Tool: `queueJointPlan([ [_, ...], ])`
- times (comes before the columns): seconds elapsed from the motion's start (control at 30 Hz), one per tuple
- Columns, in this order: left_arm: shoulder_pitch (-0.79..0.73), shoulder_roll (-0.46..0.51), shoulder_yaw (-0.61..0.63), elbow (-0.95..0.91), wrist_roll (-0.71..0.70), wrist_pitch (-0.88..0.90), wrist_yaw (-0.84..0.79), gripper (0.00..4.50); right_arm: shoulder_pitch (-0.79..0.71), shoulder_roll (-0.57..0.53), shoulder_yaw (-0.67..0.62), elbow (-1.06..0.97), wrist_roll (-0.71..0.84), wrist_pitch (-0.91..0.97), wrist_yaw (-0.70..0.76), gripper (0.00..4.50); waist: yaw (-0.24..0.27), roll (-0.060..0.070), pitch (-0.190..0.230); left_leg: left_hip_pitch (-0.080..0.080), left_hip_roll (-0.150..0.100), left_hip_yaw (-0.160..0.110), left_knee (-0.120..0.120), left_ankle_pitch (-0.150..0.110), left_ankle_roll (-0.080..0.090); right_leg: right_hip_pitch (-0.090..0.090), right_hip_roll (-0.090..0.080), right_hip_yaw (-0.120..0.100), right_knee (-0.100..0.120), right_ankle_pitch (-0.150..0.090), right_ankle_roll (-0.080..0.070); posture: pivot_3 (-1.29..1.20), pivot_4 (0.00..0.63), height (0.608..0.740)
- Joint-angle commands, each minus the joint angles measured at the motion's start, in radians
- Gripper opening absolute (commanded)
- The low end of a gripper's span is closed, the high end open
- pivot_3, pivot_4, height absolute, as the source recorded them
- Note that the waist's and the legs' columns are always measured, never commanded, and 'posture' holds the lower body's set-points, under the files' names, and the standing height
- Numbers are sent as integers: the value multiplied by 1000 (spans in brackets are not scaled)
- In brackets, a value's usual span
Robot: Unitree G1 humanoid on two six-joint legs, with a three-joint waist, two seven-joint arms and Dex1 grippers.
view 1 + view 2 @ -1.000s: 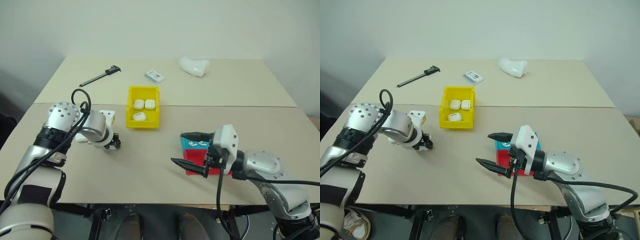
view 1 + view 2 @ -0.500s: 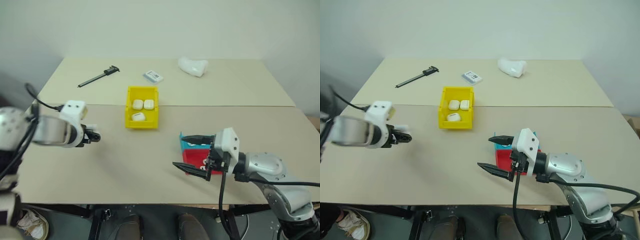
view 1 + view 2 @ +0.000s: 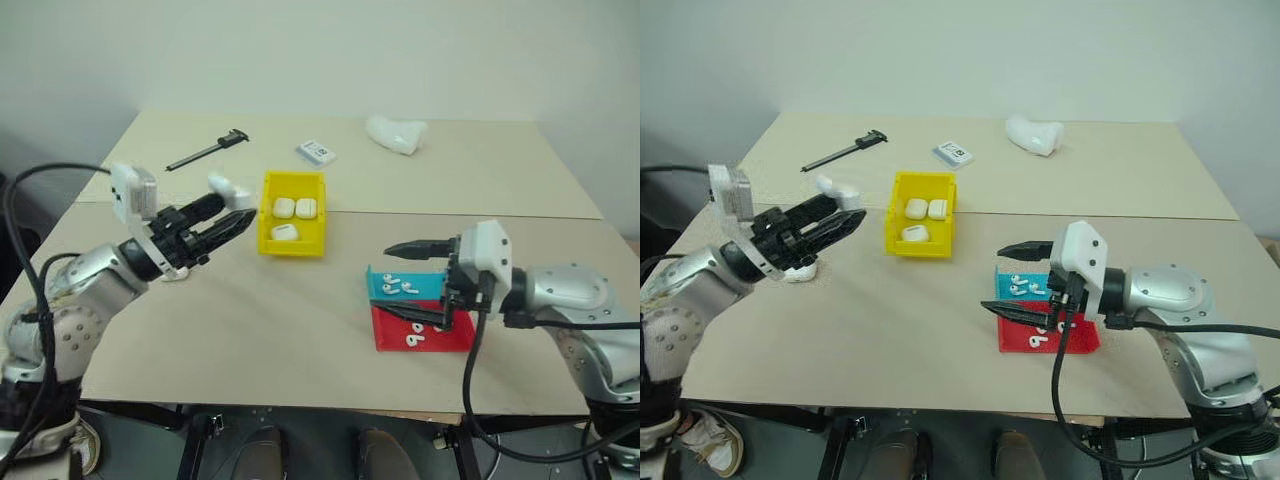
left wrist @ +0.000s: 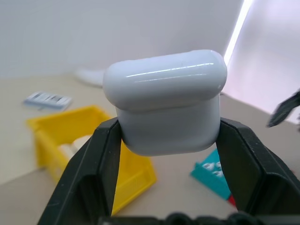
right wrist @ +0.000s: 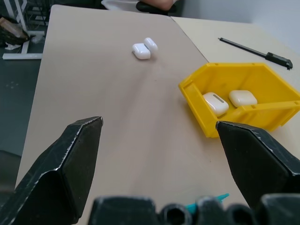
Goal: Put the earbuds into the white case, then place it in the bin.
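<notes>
My left gripper (image 3: 234, 211) is raised above the table's left side, pointing toward the bin, shut on a white case (image 4: 164, 101) with its lid open. The same case (image 3: 226, 187) sticks up past the black fingers (image 4: 93, 159). The yellow bin (image 3: 292, 250) stands mid-table with three white cases inside. To the right, my right gripper (image 3: 412, 281) hangs wide open and holds nothing, just above a blue-and-red tray (image 3: 455, 343). Several earbuds (image 3: 398, 287) lie loose on that tray.
Another white case (image 5: 144, 48) lies on the table below my left arm. On the far half of the table are a black caliper (image 3: 205, 150), a small labelled box (image 3: 315, 152) and a white lump (image 3: 397, 133). Bare tabletop lies between bin and tray.
My left gripper has lifted off the table with the white case and swung from pointing down to pointing across toward the bin. The right gripper has shifted slightly right and stayed open.
</notes>
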Motion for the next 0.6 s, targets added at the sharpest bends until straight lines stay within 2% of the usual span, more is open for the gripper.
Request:
queueJointPlan([
  [0.03,-76,-48,-20,5,13,-59,-208,2776,-41,-49,-45,-10,20,30,8,4500,-3,0,0,0,0,0,0,0,0,0,0,0,0,0,0,0,150,740],
  [0.13,-134,-101,-66,23,68,-100,-331,2776,-55,-119,-39,-14,-12,74,-4,4500,-2,0,0,0,0,-1,1,0,0,1,0,0,0,0,0,0,150,740],
  [0.27,-178,-185,-143,43,181,-201,-449,2776,-97,-245,19,-30,-62,229,-42,4500,-2,0,0,0,0,-1,1,0,1,0,0,1,0,0,1,0,150,740],
  [0.4,-201,-255,-177,64,223,-253,-526,2776,-160,-339,136,-33,-95,324,21,4500,-11,1,0,-1,1,-2,1,0,1,0,1,1,0,0,1,0,150,740],
  [0.5,-209,-287,-190,68,253,-262,-534,2776,-169,-373,196,-31,-146,293,60,3860,-14,1,0,-1,1,-4,1,-1,1,0,2,1,0,0,1,0,150,740],
  [0.6,-203,-336,-203,62,280,-278,-512,2776,-186,-388,288,-6,-234,240,113,2881,-15,1,-1,-1,1,-5,1,-1,1,0,1,1,0,0,1,0,150,740],
])
